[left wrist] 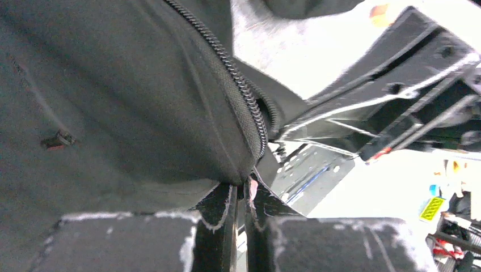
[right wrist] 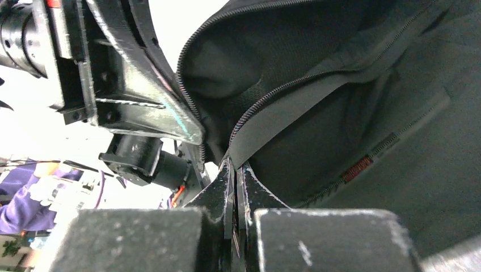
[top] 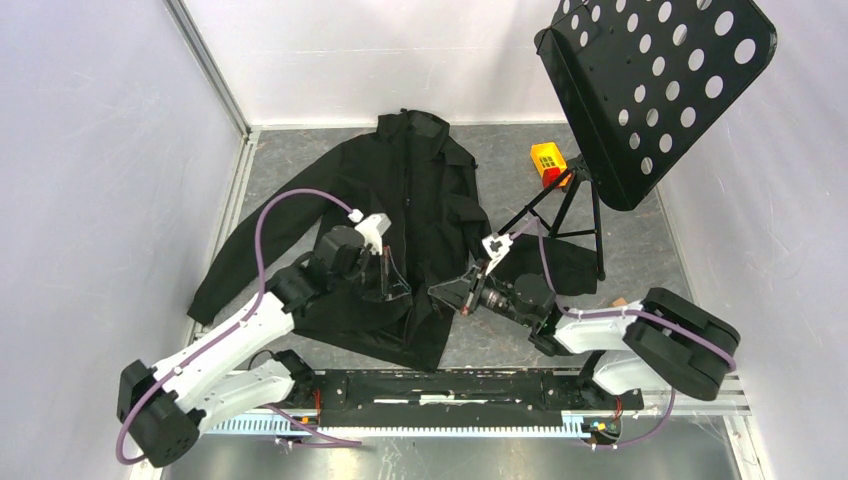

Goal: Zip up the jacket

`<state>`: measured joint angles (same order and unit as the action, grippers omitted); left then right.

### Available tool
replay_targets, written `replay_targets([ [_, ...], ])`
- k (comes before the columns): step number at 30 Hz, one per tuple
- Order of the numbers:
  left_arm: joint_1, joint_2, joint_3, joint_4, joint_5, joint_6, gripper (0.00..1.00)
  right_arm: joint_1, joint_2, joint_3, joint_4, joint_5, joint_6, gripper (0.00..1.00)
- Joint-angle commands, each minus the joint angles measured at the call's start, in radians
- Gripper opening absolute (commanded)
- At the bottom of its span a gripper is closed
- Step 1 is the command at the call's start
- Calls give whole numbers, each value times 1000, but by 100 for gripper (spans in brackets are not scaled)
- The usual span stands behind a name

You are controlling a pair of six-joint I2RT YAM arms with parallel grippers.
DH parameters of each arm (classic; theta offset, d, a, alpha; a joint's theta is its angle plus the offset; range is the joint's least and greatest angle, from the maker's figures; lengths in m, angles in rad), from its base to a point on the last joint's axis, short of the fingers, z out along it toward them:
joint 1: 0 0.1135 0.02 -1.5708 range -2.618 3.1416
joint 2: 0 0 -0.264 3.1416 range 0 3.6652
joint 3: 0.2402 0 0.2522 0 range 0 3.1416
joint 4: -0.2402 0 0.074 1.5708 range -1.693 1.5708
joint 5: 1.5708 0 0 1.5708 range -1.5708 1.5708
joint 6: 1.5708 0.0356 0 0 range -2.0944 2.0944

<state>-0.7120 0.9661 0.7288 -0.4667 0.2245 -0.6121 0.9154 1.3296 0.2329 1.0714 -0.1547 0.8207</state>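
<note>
The jacket lies spread on the bench, with its collar toward the far wall and its hem toward my bases. My left end effector is closed narrow on one front edge of the jacket, just under the zipper teeth. My right end effector is also closed and pinches the other front edge at its lower end. The two are near each other, close to the hem. A music stand stands to the right of the jacket.
</note>
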Motion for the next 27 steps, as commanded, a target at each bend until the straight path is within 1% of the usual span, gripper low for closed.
replay_targets([
  [1,11,-92,-22,118,46,-67,2,9,78,78,186,15,49,0],
  [4,13,-123,-23,105,38,-83,2,23,103,95,219,10,52,0],
  [7,13,-146,-51,133,38,-115,2,37,111,100,256,20,58,0],
  [13,13,-185,-132,243,21,-202,2,49,138,95,361,24,154,0],
  [17,14,-214,-146,251,4,-204,2,48,164,89,440,12,232,0],
  [19,14,-232,-137,239,3,-197,2,39,168,85,449,6,254,0],
  [22,14,-249,-102,163,-29,-170,2,13,169,74,467,-15,303,0],
  [25,14,-248,-32,50,-58,-140,2,6,158,101,362,-43,325,0],
  [27,15,-236,22,8,-24,-147,2,7,159,106,322,-47,359,0],
])
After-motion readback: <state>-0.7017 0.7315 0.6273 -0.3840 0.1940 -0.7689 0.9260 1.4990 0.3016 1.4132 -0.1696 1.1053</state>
